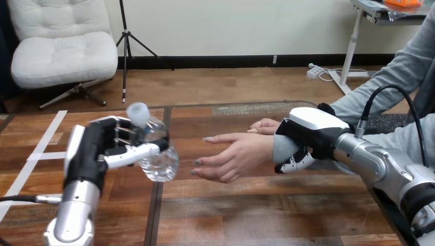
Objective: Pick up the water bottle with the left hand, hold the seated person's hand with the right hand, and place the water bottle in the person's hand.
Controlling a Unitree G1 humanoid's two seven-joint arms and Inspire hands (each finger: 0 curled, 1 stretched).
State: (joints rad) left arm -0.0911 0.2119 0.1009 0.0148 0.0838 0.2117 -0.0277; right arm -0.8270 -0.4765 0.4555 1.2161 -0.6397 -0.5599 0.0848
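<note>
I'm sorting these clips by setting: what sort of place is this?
Probably an indoor test setup for robot-to-person handovers: a wooden table, the left hand gripping a water bottle, and the right hand curled round a seated person's wrist.

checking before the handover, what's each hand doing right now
left hand: closed round the water bottle, holding it
right hand: closed round the person's wrist, fingers curled under it

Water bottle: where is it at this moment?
Head view, left side: the water bottle is tilted in the curled fingers of the left hand, a small gap short of the person's open hand at centre.
</note>
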